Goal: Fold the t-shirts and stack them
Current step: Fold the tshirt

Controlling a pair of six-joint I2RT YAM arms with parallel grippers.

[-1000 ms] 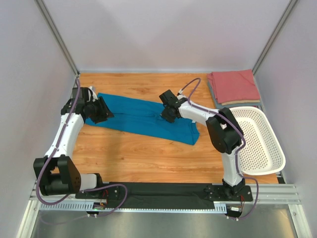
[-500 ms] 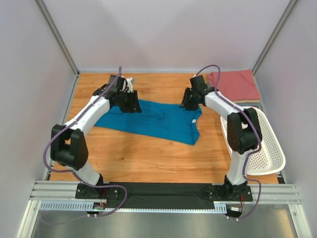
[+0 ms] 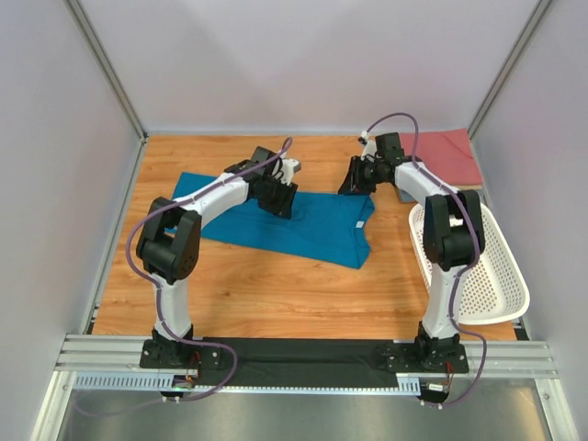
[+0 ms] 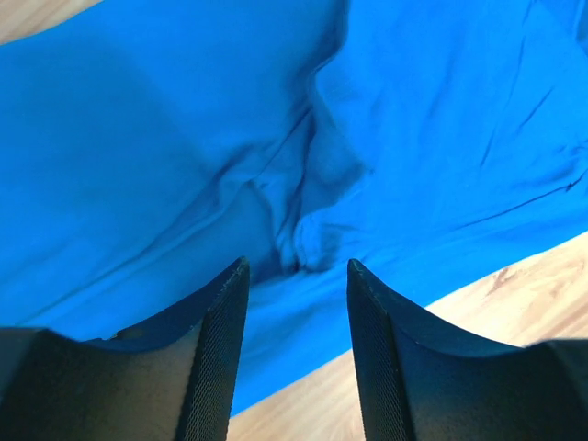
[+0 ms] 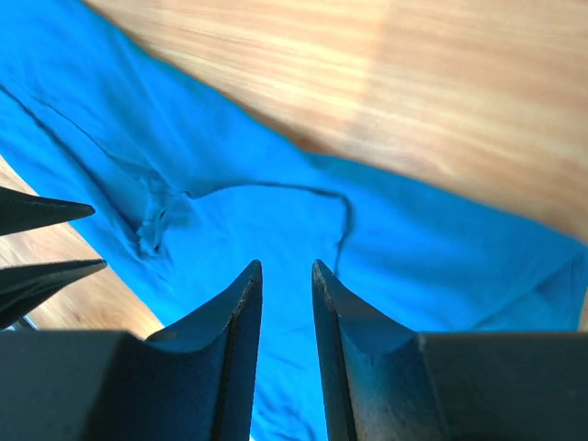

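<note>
Centrally, the wooden worktop [image 3: 257, 276] carries the teal-blue t-shirt [image 3: 312, 225], spread out and creased, with the folded salmon-red t-shirt [image 3: 450, 156] at the far right corner. The left pincer [image 3: 278, 197] hangs over the teal shirt's middle, fingers apart above a bunched crease. The right pincer [image 3: 354, 185] is over its far right corner, fingers narrowly apart.

The teal-blue t-shirt [image 3: 322, 230] is spread flat across the middle of the table [image 3: 230, 294], lengthwise from left to right, with creases bunched near its centre. The salmon-red t-shirt [image 3: 450, 156] is laid folded in the far right corner, apart from it
</note>
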